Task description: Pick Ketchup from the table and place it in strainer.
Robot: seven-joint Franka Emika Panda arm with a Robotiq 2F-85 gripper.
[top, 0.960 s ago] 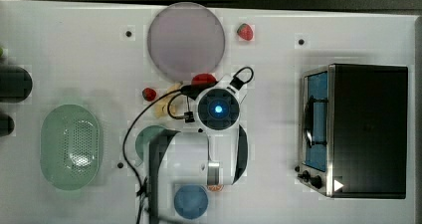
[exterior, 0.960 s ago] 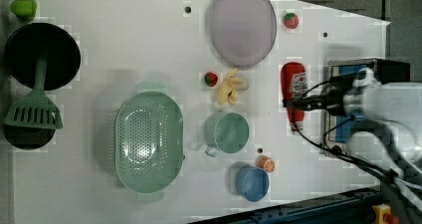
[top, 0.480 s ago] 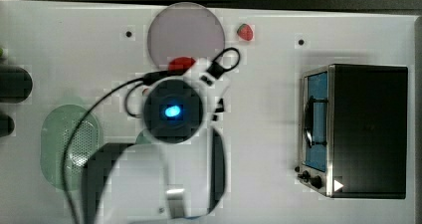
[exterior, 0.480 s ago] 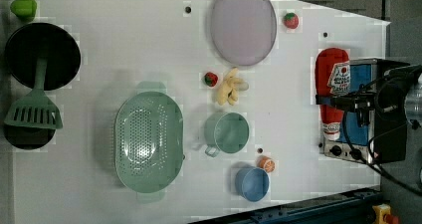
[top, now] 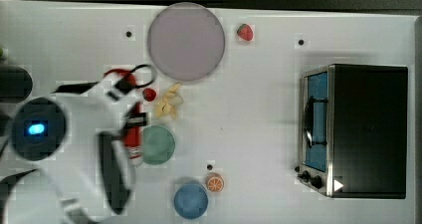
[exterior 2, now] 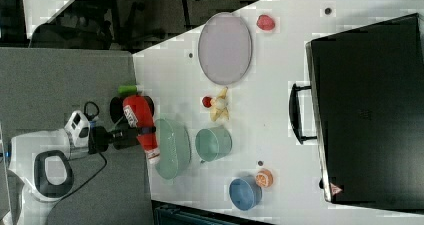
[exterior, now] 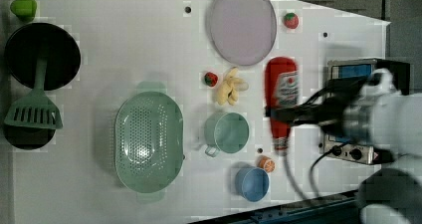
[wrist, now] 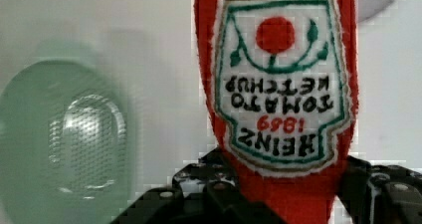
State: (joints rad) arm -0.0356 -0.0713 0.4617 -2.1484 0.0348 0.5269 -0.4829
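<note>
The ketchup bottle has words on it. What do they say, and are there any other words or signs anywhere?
"HEINZ", on the ketchup bottle label, seen upside down in the wrist view.
"1869", in red on the same label.
"TOMATO KETCHUP", in dark letters on the same label.
A small triangle sign on the oven in the right view: too small to read.
The bottle's label in the left view: too blurred to read.
</note>
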